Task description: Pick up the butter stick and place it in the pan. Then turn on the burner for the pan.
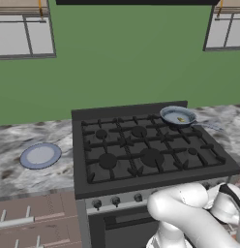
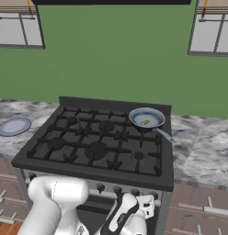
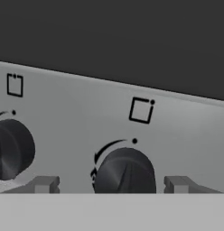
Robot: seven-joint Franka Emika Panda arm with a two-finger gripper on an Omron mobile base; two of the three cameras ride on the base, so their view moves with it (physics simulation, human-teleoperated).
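The grey-blue pan (image 1: 177, 116) (image 2: 146, 118) sits on the stove's back right corner, its thin handle pointing right. The yellow butter stick (image 1: 180, 119) (image 2: 145, 122) lies inside it. The pan covers the burner beneath it. In the hand view my gripper (image 3: 114, 185) is close against the stove's silver control panel (image 3: 77, 108). Its fingertips (image 3: 46, 184) stand apart on either side of a black knob (image 3: 125, 171), with a gap on each side, so it is open and holds nothing. Above that knob is a square marking with a dot at its upper right corner.
A second black knob (image 3: 12, 149) sits to the left on the panel. A blue-rimmed plate (image 1: 40, 155) (image 2: 14, 126) rests on the marble counter left of the stove. My white arm (image 1: 189, 213) (image 2: 56, 202) is bent low in front of the oven.
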